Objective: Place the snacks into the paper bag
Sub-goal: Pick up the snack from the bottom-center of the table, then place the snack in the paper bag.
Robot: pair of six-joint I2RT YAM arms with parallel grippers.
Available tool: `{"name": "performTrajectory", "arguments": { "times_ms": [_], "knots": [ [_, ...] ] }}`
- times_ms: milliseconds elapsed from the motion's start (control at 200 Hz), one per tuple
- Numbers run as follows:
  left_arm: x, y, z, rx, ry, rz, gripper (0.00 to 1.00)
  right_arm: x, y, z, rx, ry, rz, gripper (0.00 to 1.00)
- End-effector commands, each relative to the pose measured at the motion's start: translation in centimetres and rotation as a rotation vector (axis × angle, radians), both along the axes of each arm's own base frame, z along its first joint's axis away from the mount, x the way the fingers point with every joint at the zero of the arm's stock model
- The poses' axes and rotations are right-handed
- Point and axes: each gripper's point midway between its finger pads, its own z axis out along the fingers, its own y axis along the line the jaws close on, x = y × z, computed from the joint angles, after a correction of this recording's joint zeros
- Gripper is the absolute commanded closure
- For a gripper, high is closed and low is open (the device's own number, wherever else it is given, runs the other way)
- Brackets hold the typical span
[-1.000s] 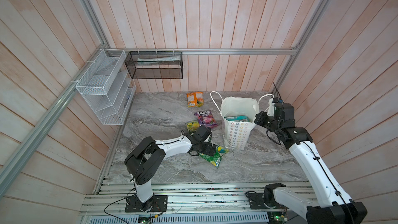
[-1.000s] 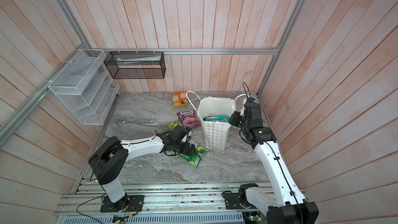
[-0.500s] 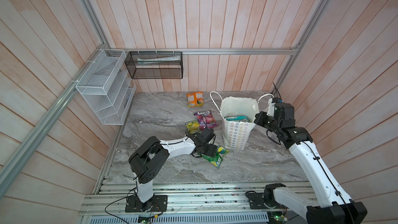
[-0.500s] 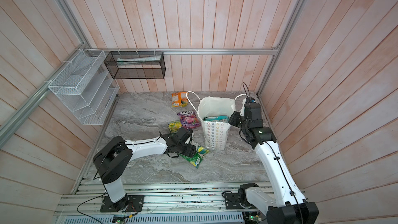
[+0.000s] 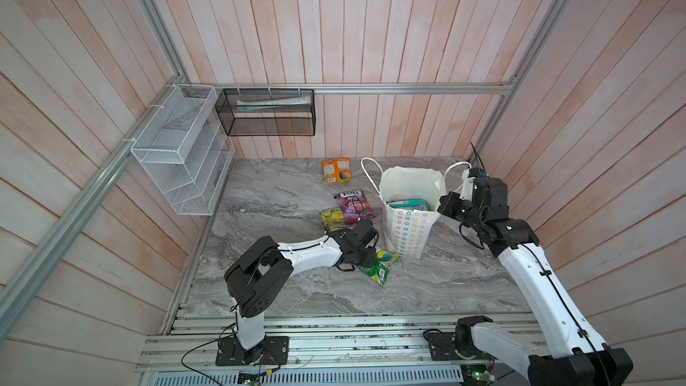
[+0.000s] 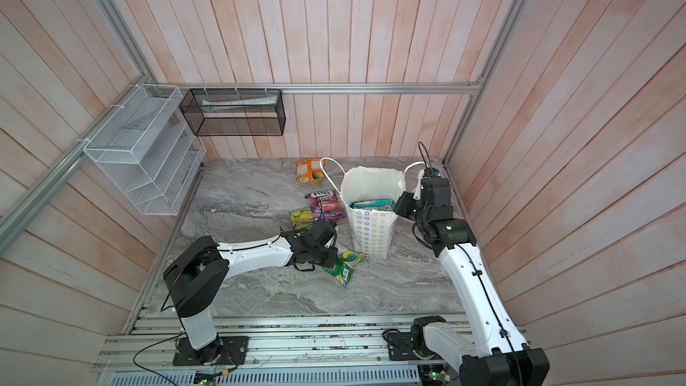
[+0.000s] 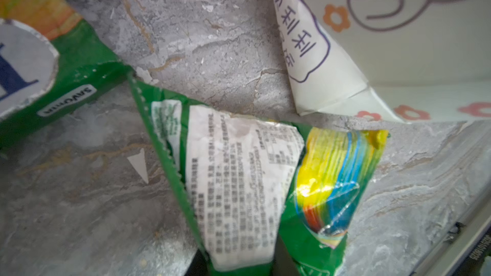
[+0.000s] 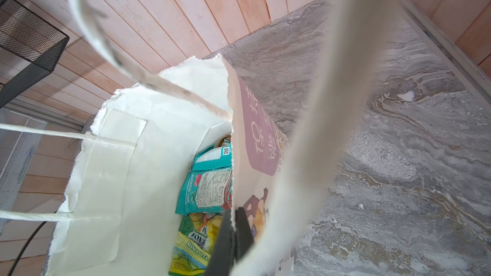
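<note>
left pincer [image 5: 365, 258] clamped on green pouch [image 5: 382, 272], on surface [image 5: 297, 198] just beside bag [image 5: 408, 232] | right pincer [image 8: 233, 216] clamped on bag rim, mouth open | we should lift pouch well over rim, then release inside without pushing bag

In the paper bag [image 8: 119, 181], lower centre: yellow-green pouch [image 8: 194, 248] reads "FOX'S MANGO TEA", teal pouch [image 8: 207, 184] "BLOSSOM". Purple pouch [image 5: 352, 203], centre in a top view: "FOX'S".

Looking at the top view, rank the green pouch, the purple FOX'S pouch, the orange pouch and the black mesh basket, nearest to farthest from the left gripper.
1. green pouch, right at the left gripper
2. purple FOX'S pouch, mid-table
3. orange pouch, near the back wall
4. black mesh basket, hung on the back wall
</note>
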Motion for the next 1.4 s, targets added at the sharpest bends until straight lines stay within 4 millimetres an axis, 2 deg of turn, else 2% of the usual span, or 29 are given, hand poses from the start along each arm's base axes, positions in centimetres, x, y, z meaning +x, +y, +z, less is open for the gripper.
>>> {"name": "performTrajectory", "arguments": {
  "times_ms": [0,205,465,695,835,950,1095,1231,1396],
  "knots": [
    [-0.7,0.9,0.8,0.002,0.021,0.026,0.75,0.1,0.2,2.3,0.015,-0.086,0.017,1.00],
    [-0.5,1.2,6.3,-0.131,-0.042,0.053,0.77,0.2,0.2,2.7,0.015,-0.099,0.018,1.00],
    [0.2,4.3,13.6,-0.214,-0.180,0.128,0.78,0.0,0.2,3.0,0.015,-0.108,0.023,1.00],
    [0.9,7.9,23.3,-0.294,-0.393,0.205,0.78,-0.2,0.4,3.2,0.019,-0.115,0.036,1.00],
    [1.3,8.5,29.8,-0.376,-0.528,0.215,0.78,-0.2,0.5,3.2,0.018,-0.118,0.041,1.00],
    [2.1,7.5,33.9,-0.421,-0.607,0.184,0.78,-0.1,0.6,2.8,0.020,-0.114,0.046,1.00],
    [3.7,4.3,36.7,-0.447,-0.644,0.119,0.78,-0.2,0.7,2.3,0.023,-0.104,0.053,1.00],
    [5.4,0.9,37.8,-0.419,-0.676,0.070,0.78,-0.5,0.5,2.0,0.017,-0.101,0.045,1.00],
    [7.5,-3.2,36.7,-0.350,-0.684,0.024,0.78,-0.9,0.1,1.7,0.009,-0.098,0.023,1.00]
  ]
}}
